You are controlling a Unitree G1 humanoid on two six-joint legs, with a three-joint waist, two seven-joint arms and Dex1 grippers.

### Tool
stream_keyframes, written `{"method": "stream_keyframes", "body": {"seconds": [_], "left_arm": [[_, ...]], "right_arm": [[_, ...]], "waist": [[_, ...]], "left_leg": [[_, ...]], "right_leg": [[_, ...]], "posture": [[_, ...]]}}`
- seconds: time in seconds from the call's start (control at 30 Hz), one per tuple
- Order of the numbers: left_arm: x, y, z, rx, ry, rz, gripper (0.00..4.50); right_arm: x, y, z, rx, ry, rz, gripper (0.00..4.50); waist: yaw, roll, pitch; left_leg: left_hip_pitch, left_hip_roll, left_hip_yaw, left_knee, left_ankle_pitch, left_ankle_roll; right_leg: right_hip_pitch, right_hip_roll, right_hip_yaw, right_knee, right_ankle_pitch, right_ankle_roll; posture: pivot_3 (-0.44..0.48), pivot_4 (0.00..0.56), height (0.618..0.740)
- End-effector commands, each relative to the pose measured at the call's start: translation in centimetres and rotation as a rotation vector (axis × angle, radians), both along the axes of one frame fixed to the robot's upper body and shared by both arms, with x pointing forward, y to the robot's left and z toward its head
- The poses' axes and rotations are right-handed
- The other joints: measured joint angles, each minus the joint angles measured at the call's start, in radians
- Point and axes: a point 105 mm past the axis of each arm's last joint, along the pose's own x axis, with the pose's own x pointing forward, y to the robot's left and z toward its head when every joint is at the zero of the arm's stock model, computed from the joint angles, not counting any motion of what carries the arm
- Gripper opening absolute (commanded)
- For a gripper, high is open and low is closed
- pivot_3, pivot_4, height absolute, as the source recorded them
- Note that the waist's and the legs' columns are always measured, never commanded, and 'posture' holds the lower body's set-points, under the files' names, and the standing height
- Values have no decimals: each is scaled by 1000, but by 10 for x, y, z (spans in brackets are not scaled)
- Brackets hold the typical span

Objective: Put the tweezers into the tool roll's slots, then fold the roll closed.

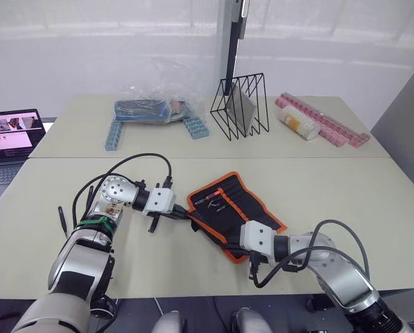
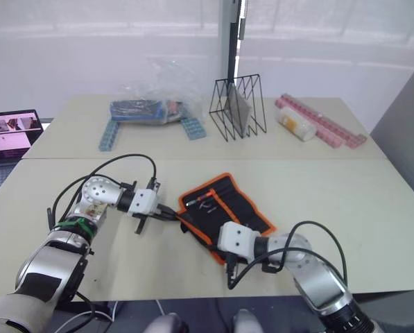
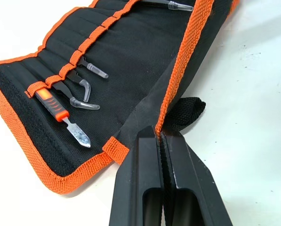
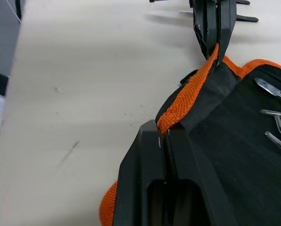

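The tool roll [image 1: 245, 201] lies open in the middle of the near table, black with orange edging. Tweezers [image 3: 81, 89] with clear tip caps sit in the slots [image 3: 91, 40], beside an orange-handled tool [image 3: 60, 115]. My left gripper [image 3: 160, 134] is shut on the roll's orange edge next to the black strap [image 3: 187, 110]. My right gripper [image 4: 163, 131] is shut on the same edge nearer the front corner. The edge between them is lifted a little off the table. The left gripper [image 4: 214, 52] also appears in the right wrist view, pinching the far end of that edge.
On the back table stand a black wire rack [image 1: 240, 107], a clear bag of blue items [image 1: 151, 109], pink strips [image 1: 324, 119] and a small jar [image 1: 297, 123]. A laptop [image 1: 9, 135] sits at the far left. Bare tabletop surrounds the roll.
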Motion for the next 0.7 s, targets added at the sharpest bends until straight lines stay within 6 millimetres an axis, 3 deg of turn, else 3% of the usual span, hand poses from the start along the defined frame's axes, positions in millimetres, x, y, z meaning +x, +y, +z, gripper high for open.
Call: {"method": "stream_keyframes", "body": {"seconds": [0.03,0.13,0.33,0.5,0.7], "left_arm": [[5,-4,11,-13,-47,-6,0],[4,-5,10,-11,-47,-11,0],[1,-3,7,12,-55,-30,0],[2,-2,8,23,-70,-36,0],[4,-2,11,23,-83,-29,0]], "right_arm": [[-5,2,13,49,42,1,1216],[-3,2,23,129,107,-45,2266],[15,-13,45,372,244,-184,2266],[28,-15,41,449,282,-278,2266],[22,-3,20,372,274,-269,424]], "waist": [[0,0,0],[1,0,0],[3,0,0],[4,0,0],[3,0,0]], "left_leg": [[0,0,0,0,0,0],[0,0,0,0,0,0],[-1,0,-2,2,0,0],[-2,0,-3,3,0,0],[-3,0,-3,3,0,0]], "right_leg": [[0,0,0,0,0,0],[0,0,0,0,0,0],[0,0,-1,1,0,0],[0,0,-2,1,0,0],[0,0,-3,1,0,0]], "posture": [[0,150,724],[0,150,724],[0,150,724],[0,150,724],[0,150,724]]}}
